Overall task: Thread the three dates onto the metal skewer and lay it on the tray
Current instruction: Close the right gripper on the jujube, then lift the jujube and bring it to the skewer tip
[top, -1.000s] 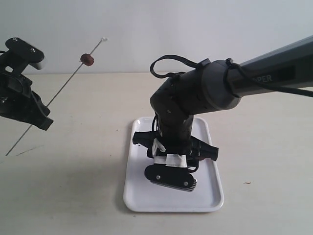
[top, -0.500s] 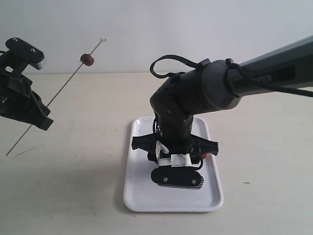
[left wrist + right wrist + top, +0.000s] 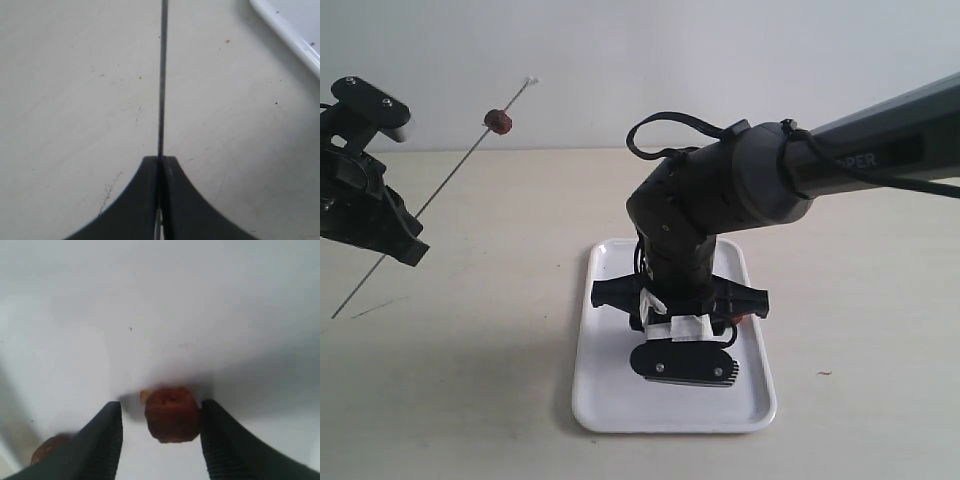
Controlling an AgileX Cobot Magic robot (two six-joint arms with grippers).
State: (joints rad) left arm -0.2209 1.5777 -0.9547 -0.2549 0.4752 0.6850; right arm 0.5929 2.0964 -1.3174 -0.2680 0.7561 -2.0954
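1. Currently at the pick-up of the second date, judging by the first date (image 3: 498,121) already threaded near the raised tip of the metal skewer (image 3: 450,180).
2. Grips the skewer with the left gripper (image 3: 160,164), fingers pressed together on the rod, by the left edge of the bench. Holds it tilted, with the tip toward the far edge.
3. Stands low with the right gripper (image 3: 160,412) over the tray (image 3: 610,395), at the middle of the bench close to the near edge.
4. Brackets the second date (image 3: 172,414) on the tray floor with the fingers (image 3: 107,440) spread apart, one on each side, seemingly not touching it yet.
5. Shows the third date (image 3: 48,450) only partly, at the border of the right wrist view, apparently also on the tray.
6. Next, probably: close gently on the second date, enough to lift but not to crush. Then raise it, carry it toward the left edge and line up its middle with the skewer tip.
7. Needs care at threading: thin rod, small target, easy to miss.
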